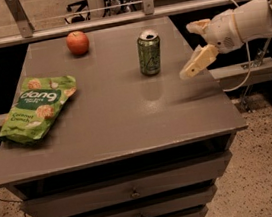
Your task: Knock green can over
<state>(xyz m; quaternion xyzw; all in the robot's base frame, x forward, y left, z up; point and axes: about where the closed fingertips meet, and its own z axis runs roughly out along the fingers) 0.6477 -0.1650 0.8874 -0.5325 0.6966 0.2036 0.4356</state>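
step in hand: the approach; no contact made yet. the hand hangs over the edge of the surface nearest the arm, its two fingers spread apart and holding nothing. the green can stands upright just ahead of the fingertips, near but apart. the arm reaches in roughly level, with the fingers pointing toward the can and angled slightly down. judged next move: push on against the can's upper body, high enough to tip it rather than slide it. the apple and snack bag lie well beyond the can, away from the hand.
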